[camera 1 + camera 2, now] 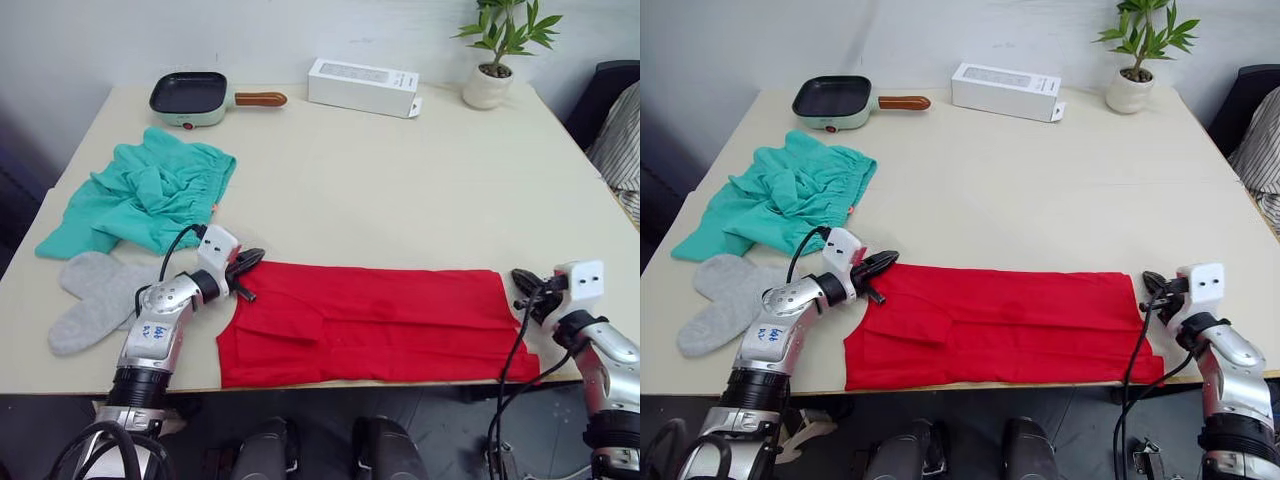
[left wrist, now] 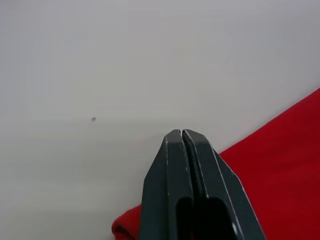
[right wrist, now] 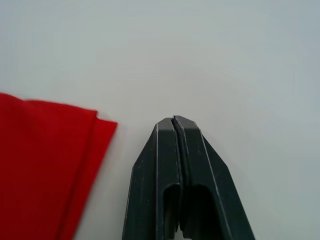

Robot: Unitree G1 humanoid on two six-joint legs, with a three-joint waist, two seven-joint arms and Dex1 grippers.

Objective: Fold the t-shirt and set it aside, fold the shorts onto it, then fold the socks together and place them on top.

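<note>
The red t-shirt [image 1: 380, 322] lies folded into a long band across the table's near edge. My left gripper [image 1: 250, 259] hovers at the band's far left corner, fingers [image 2: 183, 150] pressed shut with no cloth between them. Just off the band's right end, my right gripper [image 1: 522, 279] is shut and empty as well, fingertips [image 3: 173, 135] over bare table beside the t-shirt's edge [image 3: 50, 165]. The teal shorts [image 1: 145, 195] lie crumpled at the left. In front of them, by the left edge, the grey socks [image 1: 95, 295] lie flat.
At the back of the table [image 1: 400, 180] stand a small green frying pan [image 1: 195, 97] with a wooden handle, a white box [image 1: 362, 86] and a potted plant [image 1: 495, 55]. A dark chair with striped cloth [image 1: 615, 125] is at the right.
</note>
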